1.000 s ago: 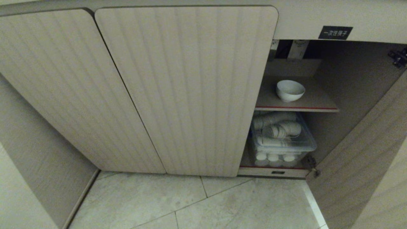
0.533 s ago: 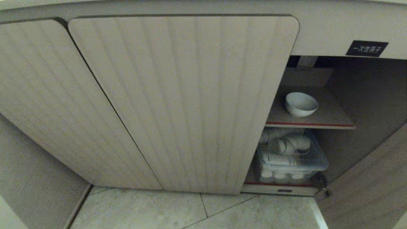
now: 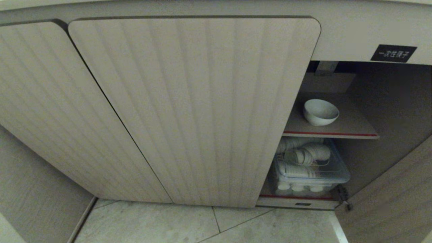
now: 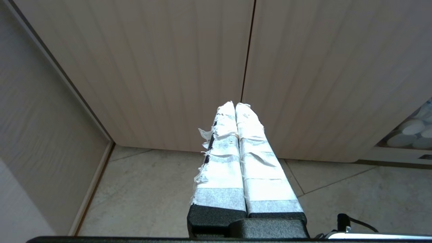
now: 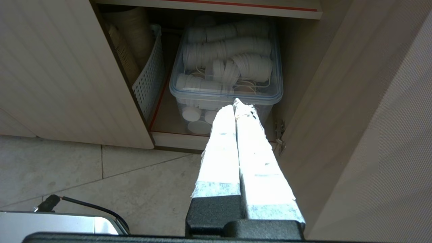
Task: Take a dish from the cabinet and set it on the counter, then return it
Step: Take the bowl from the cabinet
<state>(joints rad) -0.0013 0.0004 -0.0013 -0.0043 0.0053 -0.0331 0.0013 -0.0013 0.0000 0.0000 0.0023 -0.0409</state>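
Note:
The dish [image 3: 320, 112], a small white bowl, stands on the cabinet's red-edged inner shelf [image 3: 351, 130]. The beige ribbed cabinet [image 3: 192, 111] has its right door [image 3: 388, 199] swung open and two doors closed. Neither arm shows in the head view. My left gripper [image 4: 235, 104] is shut and empty, low above the floor before the closed doors. My right gripper [image 5: 233, 102] is shut and empty, pointing at the open lower compartment, below the dish's shelf [image 5: 236, 7]. The counter's front edge shows along the top of the head view.
A clear plastic bin [image 3: 310, 168] with sleeves of small white cups [image 5: 229, 57] fills the compartment under the shelf. A white perforated basket [image 5: 148, 71] stands beside it. A black label [image 3: 393, 53] sits above the opening. Grey floor tiles [image 3: 189, 222] lie before the cabinet.
The whole head view has shifted: the cabinet, dish and label now sit lower and further right in the picture. The camera moved; the things themselves did not.

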